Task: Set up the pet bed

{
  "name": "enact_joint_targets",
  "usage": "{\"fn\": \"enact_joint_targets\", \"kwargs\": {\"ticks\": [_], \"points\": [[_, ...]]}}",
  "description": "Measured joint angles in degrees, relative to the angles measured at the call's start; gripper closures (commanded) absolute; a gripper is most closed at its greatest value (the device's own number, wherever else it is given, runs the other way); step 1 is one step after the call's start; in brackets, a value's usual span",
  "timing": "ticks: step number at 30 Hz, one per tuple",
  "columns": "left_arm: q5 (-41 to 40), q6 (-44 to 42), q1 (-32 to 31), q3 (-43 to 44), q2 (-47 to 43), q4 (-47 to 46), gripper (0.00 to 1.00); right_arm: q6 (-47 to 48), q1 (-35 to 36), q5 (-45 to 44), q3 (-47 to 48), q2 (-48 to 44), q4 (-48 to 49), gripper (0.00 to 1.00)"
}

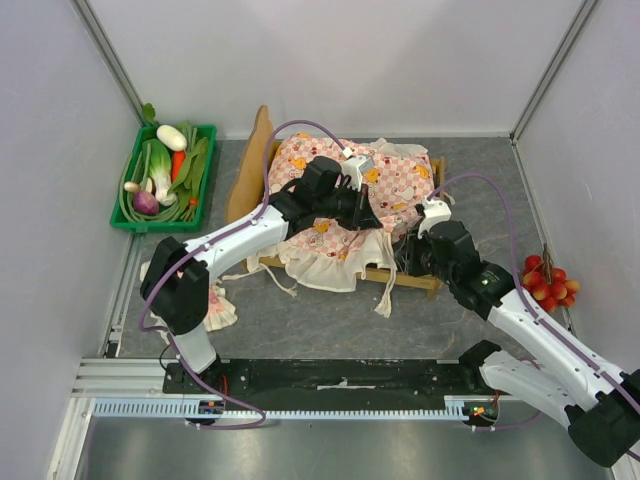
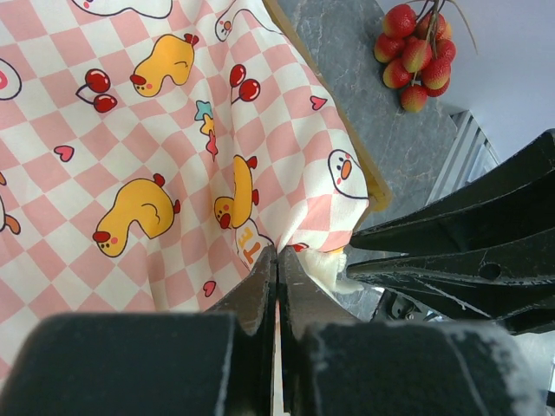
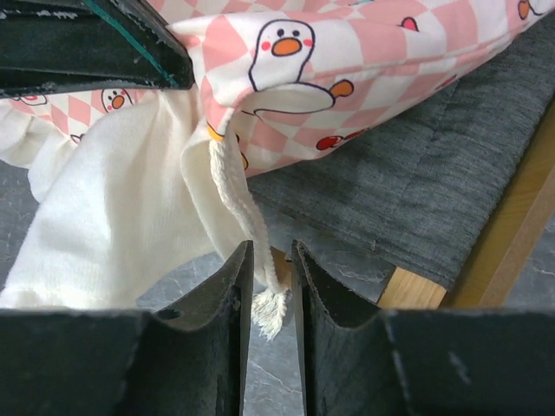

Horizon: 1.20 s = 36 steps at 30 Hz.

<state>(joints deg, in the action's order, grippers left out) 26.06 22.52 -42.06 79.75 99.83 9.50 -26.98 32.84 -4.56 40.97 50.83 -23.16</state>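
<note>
Pale wood frames the pet bed (image 1: 250, 175), which sits mid-way across the grey tabletop (image 1: 330, 320) with the pink-checked mattress (image 1: 400, 185) rumpled over it and spilling past the near rail. The left fingers (image 2: 260, 286) are pressed tight together, pinching a fold of that mattress. The right fingers (image 3: 225, 295) stand a narrow gap apart, a white cord (image 3: 232, 186) dangling between them.

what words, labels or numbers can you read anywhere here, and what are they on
"TE" (uncertain): orange letters printed on the mattress beside a duck, in the left wrist view. They are partly lost in a fold, so I cannot read them for sure.
No other text, label or number shows in any view.
</note>
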Motion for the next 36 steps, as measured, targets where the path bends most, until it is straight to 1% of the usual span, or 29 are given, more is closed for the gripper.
{"fn": "enact_joint_targets", "kwargs": {"ticks": [6,11,14,15,18,22,23,25,26,27,29,32,36], "points": [[0.04,0.02,0.0,0.0,0.0,0.0,0.98,-0.28,0.0,0.81,-0.37,0.57,3.45,0.65],[0.07,0.02,0.0,-0.02,0.0,0.0,0.98,-0.59,0.0,1.51,-1.16,1.51,5.68,0.66],[0.07,0.02,0.0,0.0,0.0,0.0,0.98,-0.63,0.0,1.73,-1.33,2.64,6.49,0.74],[0.09,0.02,0.0,-0.02,0.0,-0.02,0.98,-0.61,0.0,1.79,-1.44,2.84,6.69,0.84],[0.09,0.02,0.0,-0.02,0.0,0.0,0.98,-0.52,0.0,2.05,-1.73,3.02,6.93,0.95],[0.07,0.02,0.0,-0.02,0.0,0.0,0.98,-0.2,0.0,2.29,-1.73,2.58,6.62,0.98],[0.07,0.02,0.0,-0.02,0.0,0.02,0.98,0.02,0.0,2.32,-1.7,2.14,6.23,1.0],[0.09,0.0,0.0,-0.02,0.0,0.09,0.97,0.85,0.0,2.27,-1.31,1.2,4.48,1.0],[0.09,0.0,0.0,-0.02,0.0,0.2,0.91,1.38,0.0,2.25,-0.83,0.79,3.43,1.0],[0.09,0.0,-0.02,0.0,0.0,0.28,0.87,1.92,0.0,2.12,-0.13,0.52,2.08,0.98],[0.17,0.0,0.0,0.0,0.0,0.46,0.79,3.21,0.0,1.79,1.84,0.39,-0.83,0.98],[0.94,-0.02,0.0,-0.02,0.0,0.76,0.8,5.22,0.0,0.85,5.81,0.79,-5.4,0.98],[1.66,-0.02,0.0,-0.02,0.0,0.87,0.88,7.3,0.02,-3.56,10.99,3.06,-9.7,0.98]]}}
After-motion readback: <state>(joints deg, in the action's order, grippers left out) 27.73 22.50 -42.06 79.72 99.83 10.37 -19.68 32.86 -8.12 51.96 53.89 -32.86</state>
